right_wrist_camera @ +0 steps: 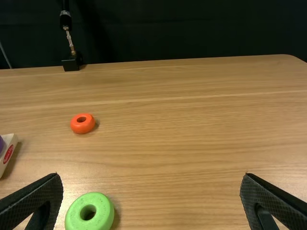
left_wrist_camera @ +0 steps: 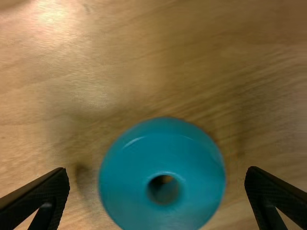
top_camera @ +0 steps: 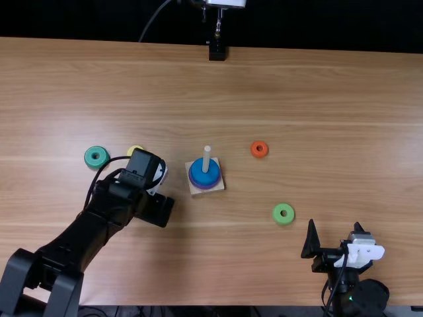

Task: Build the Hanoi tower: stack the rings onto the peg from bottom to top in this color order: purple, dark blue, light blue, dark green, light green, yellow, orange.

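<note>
The light blue ring (left_wrist_camera: pixel 127 184) lies flat on the table (left_wrist_camera: pixel 72 91), within the spread fingers of the left gripper (left_wrist_camera: pixel 157 171), neither of them touching it. From the peg (top_camera: pixel 207 157), which carries dark blue (top_camera: pixel 213 177) over purple (top_camera: pixel 205 188), that spot seems to be between eight and nine o'clock. The ring looks light and rigid, probably smooth wood or plastic, so it should bear a firm squeeze; breaking it is less of a worry than losing it. Its rounded, glossy rim could slip out or tip if pinched too high. Best to take it low, at the widest part, at points as opposite as three and nine o'clock, keeping the hole free for the peg. The right gripper (right_wrist_camera: pixel 152 178) is spread too and grips nothing; light green (top_camera: pixel 283 213) waits at four o'clock from the peg
</note>
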Motion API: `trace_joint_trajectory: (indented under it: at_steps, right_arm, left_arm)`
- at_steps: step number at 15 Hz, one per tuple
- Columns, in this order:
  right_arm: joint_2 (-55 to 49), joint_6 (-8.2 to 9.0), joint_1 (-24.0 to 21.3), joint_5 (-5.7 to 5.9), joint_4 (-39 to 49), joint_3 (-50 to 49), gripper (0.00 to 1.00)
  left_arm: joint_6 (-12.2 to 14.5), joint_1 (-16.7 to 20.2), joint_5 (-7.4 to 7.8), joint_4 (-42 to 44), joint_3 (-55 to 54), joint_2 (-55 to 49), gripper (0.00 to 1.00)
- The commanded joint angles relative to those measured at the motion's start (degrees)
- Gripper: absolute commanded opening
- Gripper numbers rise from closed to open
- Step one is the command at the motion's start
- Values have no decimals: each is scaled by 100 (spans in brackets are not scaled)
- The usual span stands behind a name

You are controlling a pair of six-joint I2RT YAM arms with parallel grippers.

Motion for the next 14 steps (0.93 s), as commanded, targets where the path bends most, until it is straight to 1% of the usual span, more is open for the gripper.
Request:
trace_joint_trajectory:
  at_steps: [1, 3, 7, 8, 9, 11, 12, 14]
  right_arm:
    - [-73, -17, -65, -57, -400, -398, 100]
    - [-73, -17, -65, -57, -400, -398, 100]
    - [-73, -28, -65, -57, -400, -398, 100]
    - [-73, -17, -65, -57, -389, -398, 100]
    - [-73, -17, -65, -57, -389, -398, 100]
    - [-73, -17, -65, -57, -389, -398, 100]
    - [-73, -28, -65, -57, -400, -398, 100]
    - [-73, -17, -65, -57, -389, -398, 100]
  left_arm:
    - [6, 102, 253, 0, -36, 138, 100]
    - [16, 111, 274, 42, -45, 252, 100]
    - [16, 111, 274, 0, -45, 243, 33]
    - [16, 111, 274, -11, -36, 235, 12]
    - [6, 111, 274, -11, -36, 226, 0]
    - [6, 120, 264, -32, 17, 182, 0]
    - [-5, 120, 211, -95, 78, 164, 0]
    - [-5, 120, 190, -411, 597, -196, 0]
